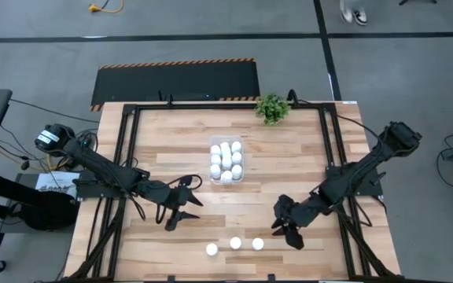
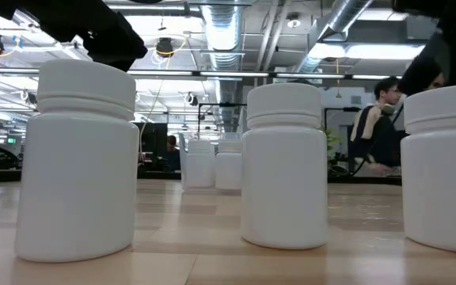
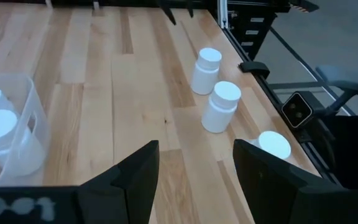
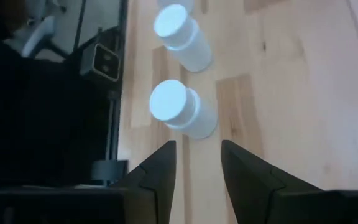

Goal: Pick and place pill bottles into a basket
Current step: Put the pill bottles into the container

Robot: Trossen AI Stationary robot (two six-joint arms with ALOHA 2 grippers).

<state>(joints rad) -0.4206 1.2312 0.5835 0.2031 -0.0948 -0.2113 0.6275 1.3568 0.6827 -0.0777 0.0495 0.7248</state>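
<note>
Judging by how things lie, most of the job is done: the clear basket (image 1: 226, 161) at the middle of the table (image 1: 163, 149) already holds about nine white pill bottles (image 1: 226, 155), packed close. Three bottles (image 1: 235, 244) are left, standing upright in a row near the table's front edge, well apart from the basket. The left hand (image 1: 181, 211) hangs just left of that row, its fingers spread and holding nothing. The right hand (image 1: 288, 229) sits just beside the row's right end, also open and empty, its gap pointed at the nearest bottle (image 4: 180, 110).
</note>
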